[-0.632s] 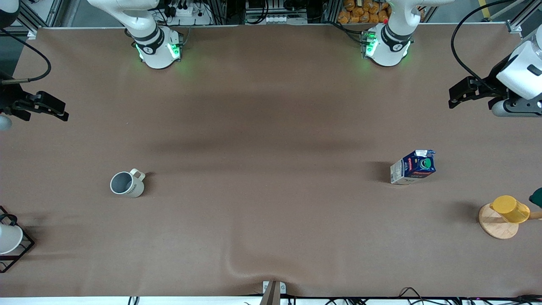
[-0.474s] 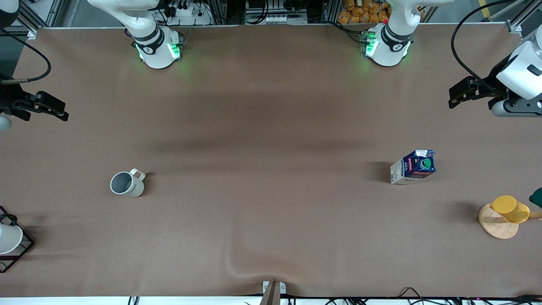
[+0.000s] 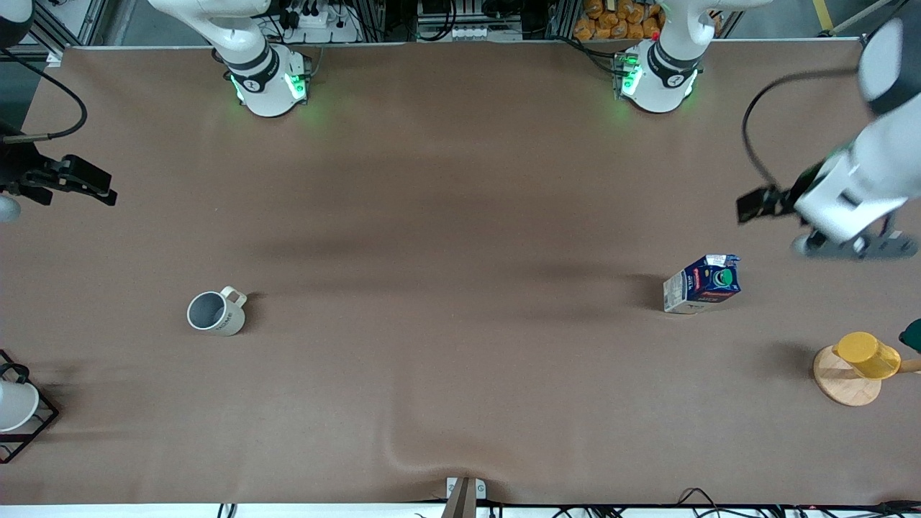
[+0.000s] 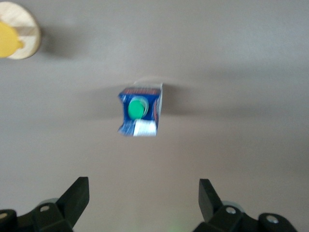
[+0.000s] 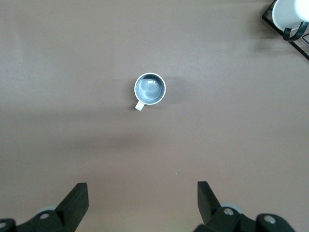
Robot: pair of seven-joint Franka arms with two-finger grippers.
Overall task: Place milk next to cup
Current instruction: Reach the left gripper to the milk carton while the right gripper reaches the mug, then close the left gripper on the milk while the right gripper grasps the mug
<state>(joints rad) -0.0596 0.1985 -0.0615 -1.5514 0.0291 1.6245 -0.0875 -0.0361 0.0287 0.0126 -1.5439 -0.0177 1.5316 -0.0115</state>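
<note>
The milk (image 3: 701,283), a dark blue carton with a green cap, stands upright toward the left arm's end of the table. It also shows in the left wrist view (image 4: 140,111). The cup (image 3: 214,313), a cream-white mug with a grey inside, stands toward the right arm's end and shows in the right wrist view (image 5: 149,89). My left gripper (image 3: 761,203) is open and empty in the air over bare table beside the milk (image 4: 143,193). My right gripper (image 3: 86,183) is open and empty, high over the table's edge at the right arm's end (image 5: 141,195).
A yellow cup on a round wooden disc (image 3: 856,363) stands at the left arm's end, nearer to the front camera than the milk; it also shows in the left wrist view (image 4: 12,36). A black wire rack with a white object (image 3: 18,410) sits at the right arm's end.
My left arm has swung in over the table toward the milk, still open. The right arm, milk and cup have not moved.
</note>
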